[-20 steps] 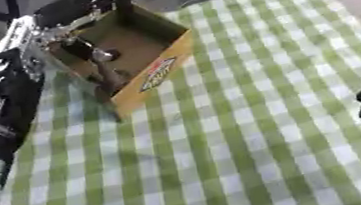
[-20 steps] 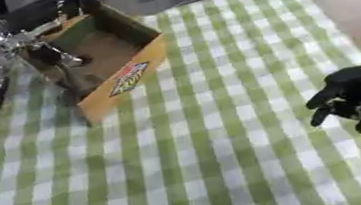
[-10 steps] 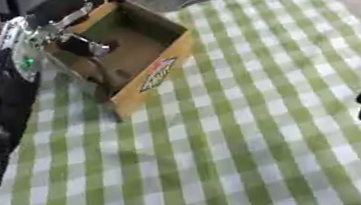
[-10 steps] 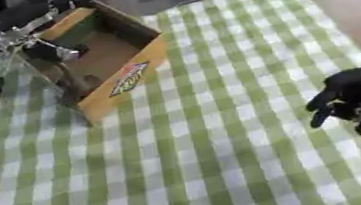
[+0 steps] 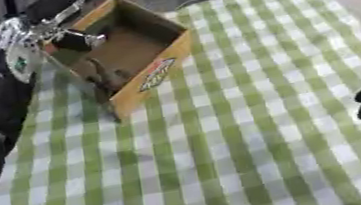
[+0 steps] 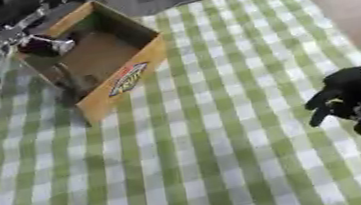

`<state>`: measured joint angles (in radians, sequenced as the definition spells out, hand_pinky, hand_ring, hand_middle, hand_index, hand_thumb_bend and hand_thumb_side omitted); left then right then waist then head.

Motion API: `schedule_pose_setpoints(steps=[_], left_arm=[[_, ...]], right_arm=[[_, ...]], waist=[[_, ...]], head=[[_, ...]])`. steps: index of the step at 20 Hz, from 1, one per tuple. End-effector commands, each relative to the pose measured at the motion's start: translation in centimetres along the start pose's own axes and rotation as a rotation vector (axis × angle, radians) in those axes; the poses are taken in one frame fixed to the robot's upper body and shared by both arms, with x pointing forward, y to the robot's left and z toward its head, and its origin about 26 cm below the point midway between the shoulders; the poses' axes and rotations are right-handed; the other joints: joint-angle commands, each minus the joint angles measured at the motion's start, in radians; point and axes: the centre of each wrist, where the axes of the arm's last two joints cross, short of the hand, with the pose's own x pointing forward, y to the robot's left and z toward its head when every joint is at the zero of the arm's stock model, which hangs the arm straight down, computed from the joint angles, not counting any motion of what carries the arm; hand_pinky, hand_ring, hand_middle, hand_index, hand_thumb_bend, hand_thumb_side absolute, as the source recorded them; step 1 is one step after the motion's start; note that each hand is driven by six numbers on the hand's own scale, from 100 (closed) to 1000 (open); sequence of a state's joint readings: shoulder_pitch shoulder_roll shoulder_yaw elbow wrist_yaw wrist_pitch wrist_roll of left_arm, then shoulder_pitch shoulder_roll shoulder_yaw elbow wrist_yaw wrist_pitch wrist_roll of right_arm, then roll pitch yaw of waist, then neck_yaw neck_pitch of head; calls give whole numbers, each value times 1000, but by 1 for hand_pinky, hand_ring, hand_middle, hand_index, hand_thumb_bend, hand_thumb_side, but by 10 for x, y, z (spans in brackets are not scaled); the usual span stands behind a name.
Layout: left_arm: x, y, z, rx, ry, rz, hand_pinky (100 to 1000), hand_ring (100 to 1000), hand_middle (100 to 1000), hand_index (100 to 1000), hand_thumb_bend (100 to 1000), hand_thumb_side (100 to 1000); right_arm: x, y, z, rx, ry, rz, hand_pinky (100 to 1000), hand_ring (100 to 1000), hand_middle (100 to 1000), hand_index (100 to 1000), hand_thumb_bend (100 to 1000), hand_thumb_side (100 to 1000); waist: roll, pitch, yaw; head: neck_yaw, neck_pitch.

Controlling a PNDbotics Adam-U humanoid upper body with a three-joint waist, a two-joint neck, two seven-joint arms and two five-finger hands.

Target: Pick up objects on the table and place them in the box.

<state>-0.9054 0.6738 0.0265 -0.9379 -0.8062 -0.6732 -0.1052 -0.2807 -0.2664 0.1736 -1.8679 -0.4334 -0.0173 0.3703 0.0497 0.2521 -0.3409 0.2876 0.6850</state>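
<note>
Looking down, I see the green-and-white checked tablecloth [image 5: 241,131] with the open brown cardboard box [image 6: 123,72] at its far left. My left hand [image 5: 77,35] is over the box; its fingers I cannot tell. My right hand [image 6: 346,94] rests curled, empty, near right.

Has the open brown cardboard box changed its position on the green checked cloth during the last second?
No. The brown cardboard box lies at the same far-left stripes of the green checked cloth, with the left hand at its far wall.
</note>
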Motion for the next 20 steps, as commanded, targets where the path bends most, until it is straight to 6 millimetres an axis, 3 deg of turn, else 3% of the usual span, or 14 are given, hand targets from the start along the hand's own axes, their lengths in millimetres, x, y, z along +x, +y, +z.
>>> schedule_pose_setpoints(steps=[1, 9, 15, 20], left_arm=[[-8, 28, 10, 105, 25, -4, 779, 816, 832, 884, 100, 145], [6, 57, 28, 282, -14, 184, 723, 768, 791, 856, 100, 330], [40, 80, 44, 349, -140, 403, 687, 741, 758, 837, 100, 383], [68, 82, 60, 332, -263, 600, 659, 716, 728, 821, 100, 424]], right_arm=[[4, -3, 0, 4, -6, 18, 510, 626, 538, 703, 100, 792], [3, -5, 3, -6, 1, 19, 511, 627, 538, 703, 100, 794], [2, -5, 4, -14, 5, 18, 511, 627, 537, 703, 100, 795], [2, -6, 6, -21, 7, 19, 511, 627, 537, 703, 100, 793]], waist=[[-4, -22, 5], [-6, -27, 26], [-10, -29, 51], [-15, -31, 74]], head=[[-5, 8], [-18, 12], [-28, 15], [-34, 19]])
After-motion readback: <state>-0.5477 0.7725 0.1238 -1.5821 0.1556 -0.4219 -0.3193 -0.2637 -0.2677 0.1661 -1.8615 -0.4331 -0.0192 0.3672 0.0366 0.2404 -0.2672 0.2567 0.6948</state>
